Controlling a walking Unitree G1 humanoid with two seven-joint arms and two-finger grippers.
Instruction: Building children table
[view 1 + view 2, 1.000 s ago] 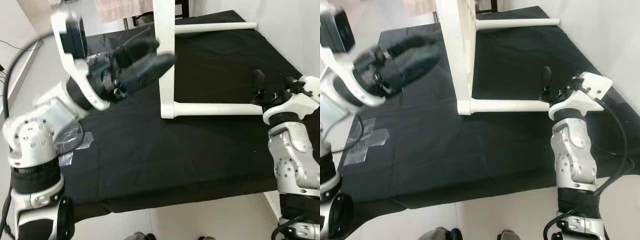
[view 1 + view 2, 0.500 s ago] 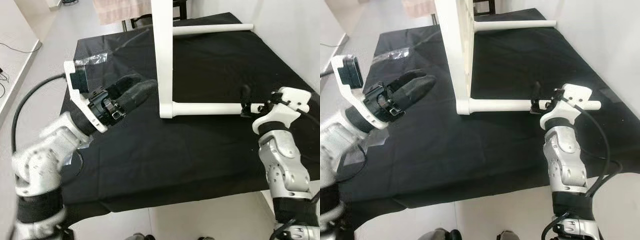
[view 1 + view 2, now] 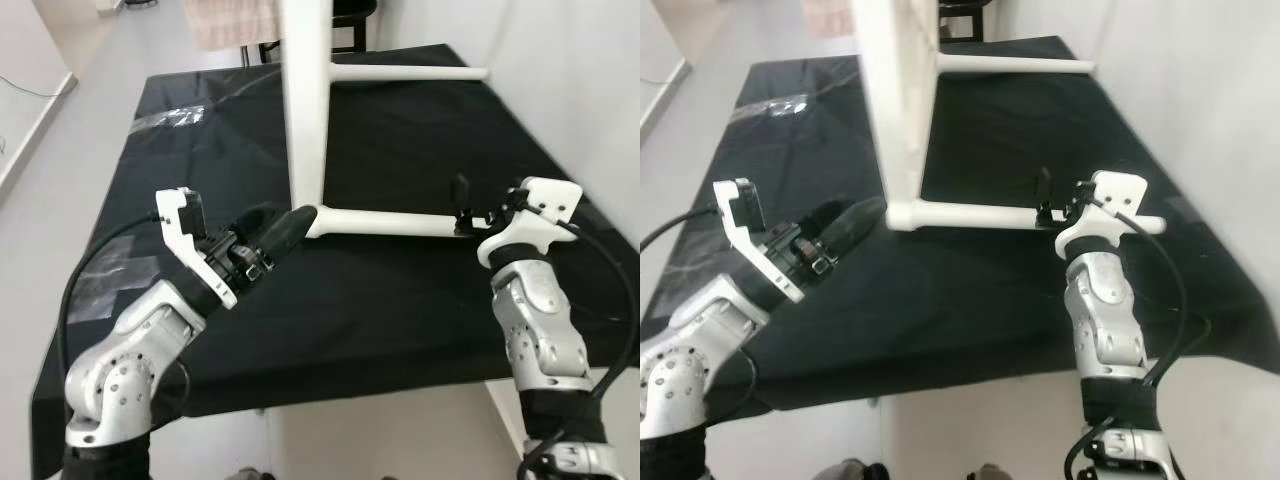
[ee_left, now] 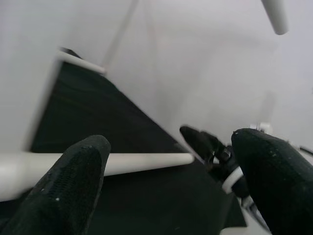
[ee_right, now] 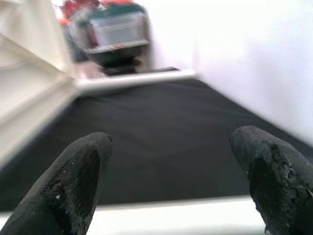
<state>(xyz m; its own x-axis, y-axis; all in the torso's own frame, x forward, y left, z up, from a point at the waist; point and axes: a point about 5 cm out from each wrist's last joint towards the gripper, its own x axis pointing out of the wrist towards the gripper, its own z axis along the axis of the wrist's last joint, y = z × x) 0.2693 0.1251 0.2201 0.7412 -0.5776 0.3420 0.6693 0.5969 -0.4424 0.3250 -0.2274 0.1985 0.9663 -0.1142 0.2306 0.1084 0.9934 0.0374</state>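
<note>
While the white children's table lies tipped on its side on the black-covered work table, its near leg runs along the cloth from the left gripper to the right gripper. The left gripper's fingers are spread apart just before the leg's joint end, holding nothing. The right gripper's fingers are likewise spread wide, directly above the leg's free end, with the far leg well beyond them near the wall.
</note>
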